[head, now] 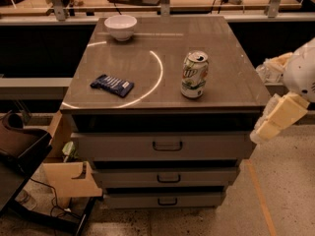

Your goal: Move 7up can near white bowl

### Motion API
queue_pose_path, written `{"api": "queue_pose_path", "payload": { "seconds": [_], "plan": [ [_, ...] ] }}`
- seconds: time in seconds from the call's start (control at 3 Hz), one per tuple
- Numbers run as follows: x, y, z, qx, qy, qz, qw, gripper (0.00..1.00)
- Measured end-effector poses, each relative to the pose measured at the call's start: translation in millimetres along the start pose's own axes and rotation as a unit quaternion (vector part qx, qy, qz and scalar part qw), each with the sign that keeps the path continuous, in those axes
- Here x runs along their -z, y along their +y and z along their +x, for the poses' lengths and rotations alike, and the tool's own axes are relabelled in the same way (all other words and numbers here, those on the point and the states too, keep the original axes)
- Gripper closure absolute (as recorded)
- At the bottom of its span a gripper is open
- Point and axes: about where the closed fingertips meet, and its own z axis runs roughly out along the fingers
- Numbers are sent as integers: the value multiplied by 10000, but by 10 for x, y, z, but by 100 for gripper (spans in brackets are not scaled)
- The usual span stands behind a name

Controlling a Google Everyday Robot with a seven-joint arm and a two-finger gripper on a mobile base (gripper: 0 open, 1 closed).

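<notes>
7up can upright at 4 o'clock on cabinet top | white bowl at 11 o'clock, well apart | likely light, thin-walled, dented, slippery: grip mid-body, gently | gripper beyond the 4 o'clock edge, clear of can; open

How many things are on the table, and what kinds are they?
Cans: 1, the 7up can
Bowls: 1, the white bowl
Snack packets: 1, the dark-blue snack packet
Total: 3 on the table top
The gripper is not counted: it hangs off the table's right side, touching none of them.
</notes>
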Motion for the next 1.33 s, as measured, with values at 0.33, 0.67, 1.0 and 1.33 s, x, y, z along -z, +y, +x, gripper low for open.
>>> {"api": "queue_pose_path", "payload": {
  "seconds": [0.33,0.67,1.0,1.33],
  "plan": [
    [-433,-174,-185,-308,-1167,-13,9927,0],
    [-689,-485,-625,-577,-2707,322,9604,0],
    [-651,-561,-734,-623,-2814,469,9564,0],
    [-655,-553,-729,-616,-2804,456,9568,0]
  ]
}}
